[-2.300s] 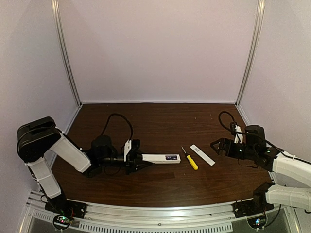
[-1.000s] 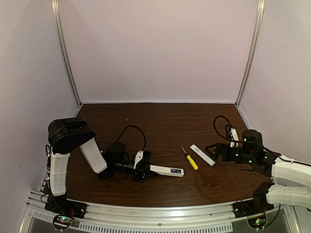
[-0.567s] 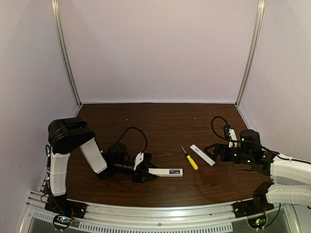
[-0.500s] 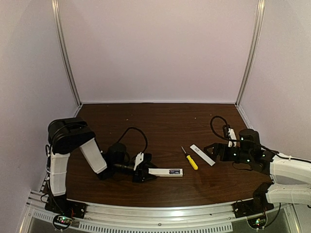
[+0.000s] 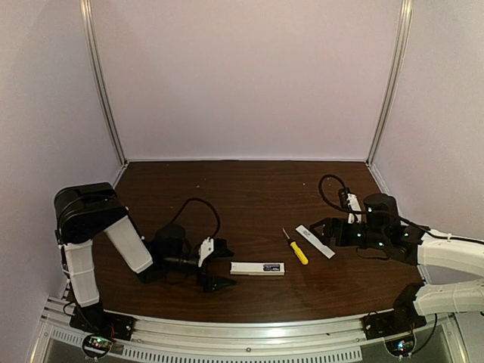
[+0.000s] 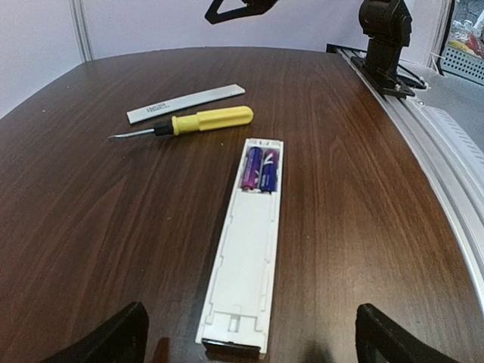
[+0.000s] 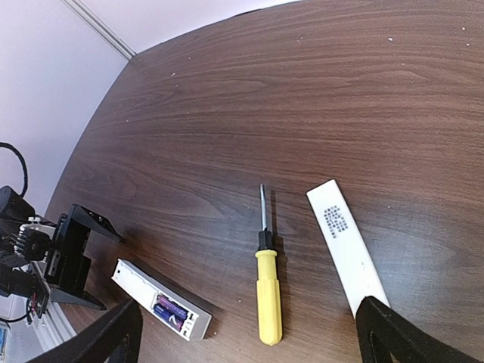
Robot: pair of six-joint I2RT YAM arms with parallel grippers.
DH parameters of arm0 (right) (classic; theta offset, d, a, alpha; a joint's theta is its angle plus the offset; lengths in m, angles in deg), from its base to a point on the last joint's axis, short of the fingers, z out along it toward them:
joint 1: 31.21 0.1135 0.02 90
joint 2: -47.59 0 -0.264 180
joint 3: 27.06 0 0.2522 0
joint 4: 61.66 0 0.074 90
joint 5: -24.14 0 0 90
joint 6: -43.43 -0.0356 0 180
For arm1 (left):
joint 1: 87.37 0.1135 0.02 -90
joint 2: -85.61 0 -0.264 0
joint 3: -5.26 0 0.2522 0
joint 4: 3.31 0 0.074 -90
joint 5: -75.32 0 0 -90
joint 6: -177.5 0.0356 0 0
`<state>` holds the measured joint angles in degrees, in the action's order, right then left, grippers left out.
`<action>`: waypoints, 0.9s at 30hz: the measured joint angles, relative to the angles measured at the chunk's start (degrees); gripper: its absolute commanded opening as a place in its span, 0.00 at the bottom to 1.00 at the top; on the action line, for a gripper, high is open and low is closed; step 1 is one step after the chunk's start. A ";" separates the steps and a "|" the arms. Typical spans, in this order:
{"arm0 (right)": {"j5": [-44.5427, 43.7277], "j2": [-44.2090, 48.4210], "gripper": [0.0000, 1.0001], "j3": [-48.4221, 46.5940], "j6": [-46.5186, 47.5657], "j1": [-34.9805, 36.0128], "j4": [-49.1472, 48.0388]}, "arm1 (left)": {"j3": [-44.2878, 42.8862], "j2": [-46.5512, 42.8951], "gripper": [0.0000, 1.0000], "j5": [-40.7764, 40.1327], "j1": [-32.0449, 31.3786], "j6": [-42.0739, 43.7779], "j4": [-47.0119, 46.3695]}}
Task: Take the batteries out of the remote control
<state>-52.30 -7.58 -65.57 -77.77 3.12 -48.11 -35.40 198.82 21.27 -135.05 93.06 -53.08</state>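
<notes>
The white remote control (image 5: 249, 268) lies flat on the table with its back up. Two purple-blue batteries (image 6: 260, 168) sit side by side in the open compartment at its far end, and the right wrist view shows the batteries (image 7: 172, 311) too. My left gripper (image 5: 221, 269) is open and low at the remote's left end. In the left wrist view the remote control (image 6: 246, 257) runs away from the left gripper (image 6: 251, 339), its near end between the wide-apart fingers and touching neither. My right gripper (image 5: 321, 228) hangs open just right of the cover strip, holding nothing.
A yellow-handled screwdriver (image 5: 296, 249) lies right of the remote, and a flat white cover strip (image 5: 315, 241) lies beyond it. In the right wrist view the screwdriver (image 7: 268, 299) and cover strip (image 7: 346, 246) lie between the fingers. Purple walls enclose three sides.
My left gripper has opened, let go of the remote and drawn back to the left. The remote now rests flat on the table. My right arm has crept left toward the cover strip.
</notes>
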 measured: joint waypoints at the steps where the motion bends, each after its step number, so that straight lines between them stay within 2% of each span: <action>1: -0.44 -0.37 1.00 -0.57 0.02 0.70 0.55 | 0.63 -1.09 0.97 -0.57 0.00 0.07 0.02; 16: -9.68 -8.81 0.99 -6.51 1.70 11.61 6.12 | 8.50 -14.38 0.97 -11.85 0.09 -0.92 -1.60; 27: -15.19 -19.74 0.95 -8.79 1.86 17.86 7.21 | 11.54 -15.80 0.97 -14.51 0.09 -2.91 -5.66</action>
<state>-67.49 -27.32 -74.36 -75.91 20.98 -40.90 -23.86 183.02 6.75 -134.96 90.15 -58.74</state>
